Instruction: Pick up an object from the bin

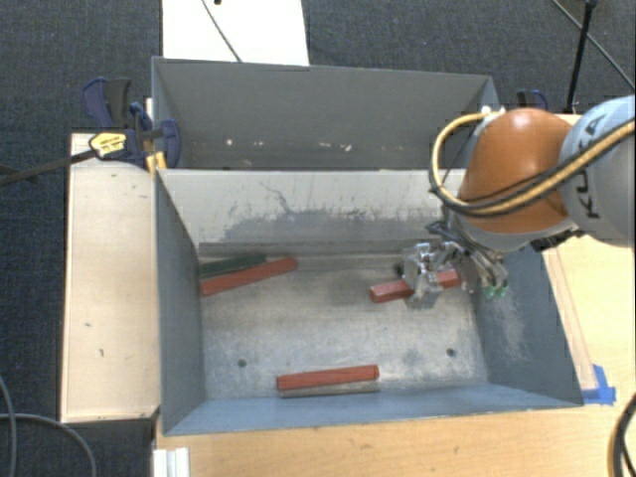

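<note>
My gripper (425, 288) hangs low in the right part of the bin, under the orange wrist cover. Its metal fingers stand on either side of a small red-brown bar (391, 291) that lies on the bin floor and runs from left of the fingers to just right of them. The fingers look closed against the bar's middle. The bar rests on the floor or just above it; I cannot tell which.
A longer red-brown bar (247, 275) lies at the back left with a dark green bar (234, 263) beside it against the back wall. A third red-brown bar (328, 377) lies near the front wall. The arm comes in over the right rim.
</note>
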You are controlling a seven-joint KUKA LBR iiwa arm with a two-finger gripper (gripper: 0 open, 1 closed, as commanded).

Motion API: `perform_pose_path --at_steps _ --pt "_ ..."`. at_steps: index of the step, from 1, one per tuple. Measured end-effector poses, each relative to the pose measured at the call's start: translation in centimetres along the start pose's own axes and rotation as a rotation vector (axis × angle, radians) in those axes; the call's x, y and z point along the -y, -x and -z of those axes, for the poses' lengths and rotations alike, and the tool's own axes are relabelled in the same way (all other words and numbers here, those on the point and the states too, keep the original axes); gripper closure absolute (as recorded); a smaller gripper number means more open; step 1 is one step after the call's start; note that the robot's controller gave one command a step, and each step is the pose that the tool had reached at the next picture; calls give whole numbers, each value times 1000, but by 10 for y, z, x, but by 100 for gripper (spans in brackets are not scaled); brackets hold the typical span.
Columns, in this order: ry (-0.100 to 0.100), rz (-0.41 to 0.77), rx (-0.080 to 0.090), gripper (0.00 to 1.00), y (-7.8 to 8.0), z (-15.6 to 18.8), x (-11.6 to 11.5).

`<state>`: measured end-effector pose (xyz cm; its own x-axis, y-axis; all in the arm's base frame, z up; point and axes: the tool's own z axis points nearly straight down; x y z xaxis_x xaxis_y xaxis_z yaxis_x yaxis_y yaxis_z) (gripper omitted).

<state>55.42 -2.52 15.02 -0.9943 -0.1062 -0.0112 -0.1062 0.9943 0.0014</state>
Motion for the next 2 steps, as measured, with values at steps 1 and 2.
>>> perform_pose_path --at_steps 1,2 --pt "-4 126 -3 100 -40 72 30" --pt "-2 99 -3 100 12 72 45"
